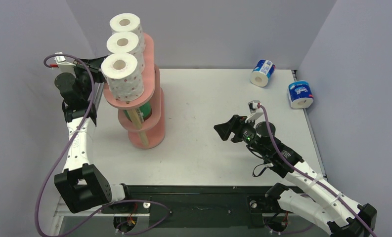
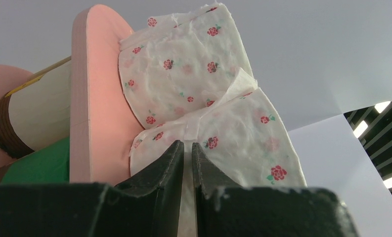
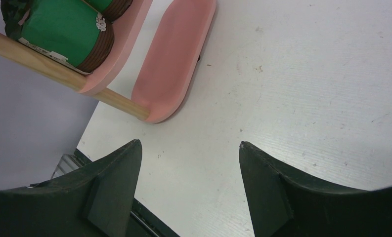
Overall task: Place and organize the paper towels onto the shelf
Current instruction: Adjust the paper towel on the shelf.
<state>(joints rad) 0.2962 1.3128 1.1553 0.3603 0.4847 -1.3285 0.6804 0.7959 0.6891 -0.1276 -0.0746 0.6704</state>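
Note:
The salmon-pink shelf (image 1: 154, 106) stands at the left of the table. Three white paper towels with red dots (image 1: 120, 74) stand in a row on its top board. A green-wrapped roll (image 1: 143, 112) lies on the middle tier; the right wrist view shows two of them (image 3: 60, 34). Two blue-white rolls (image 1: 263, 72) (image 1: 300, 94) lie at the far right. My left gripper (image 1: 99, 71) is shut on a fold of paper, its tips (image 2: 186, 145) against the nearest dotted roll (image 2: 233, 133). A cream roll (image 2: 40, 113) shows under the top board. My right gripper (image 1: 226, 129) is open and empty above the table (image 3: 189, 145).
Grey walls close in the table (image 1: 208, 113) on the left, back and right. The shelf's bottom board (image 3: 171, 64) and a wooden post (image 3: 60, 74) lie ahead of my right gripper. The arm bases sit on a black rail (image 1: 194, 202) at the near edge.

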